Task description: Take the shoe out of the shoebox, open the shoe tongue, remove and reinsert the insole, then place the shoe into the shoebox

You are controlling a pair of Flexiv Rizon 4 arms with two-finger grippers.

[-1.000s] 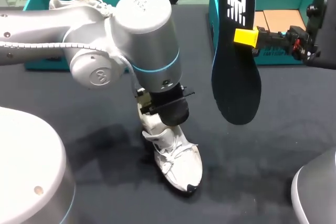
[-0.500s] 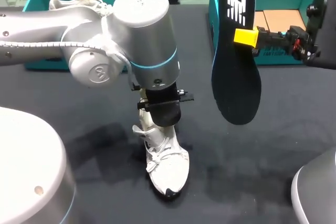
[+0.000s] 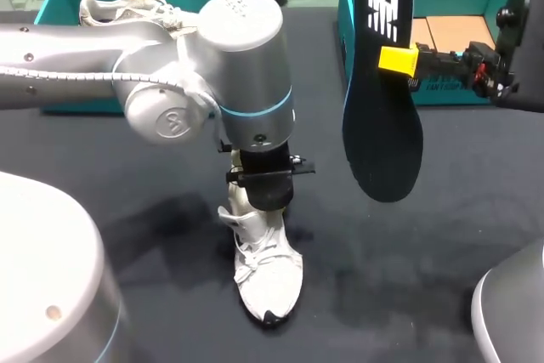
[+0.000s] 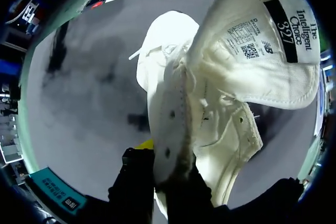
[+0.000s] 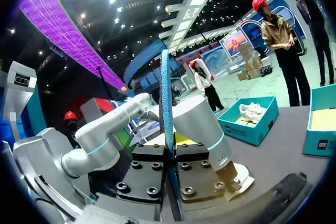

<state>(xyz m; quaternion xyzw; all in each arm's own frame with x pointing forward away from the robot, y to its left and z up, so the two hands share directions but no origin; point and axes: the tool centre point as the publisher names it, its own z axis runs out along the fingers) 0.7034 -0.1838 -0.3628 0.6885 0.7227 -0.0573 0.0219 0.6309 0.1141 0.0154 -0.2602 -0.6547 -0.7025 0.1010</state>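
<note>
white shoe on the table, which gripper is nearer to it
Left. The left gripper is right at the white shoe, its fingers clamped on the shoe's side wall. The right gripper is well off to the shoe's right, holding the insole up above the table.

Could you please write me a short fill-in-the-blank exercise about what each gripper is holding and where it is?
1. The right gripper is shut on the dark ____, held up in the air.
2. The left gripper is shut on the white ____.
3. What the left gripper holds rests on the dark ____.
Missing words: insole; shoe; table.
</note>
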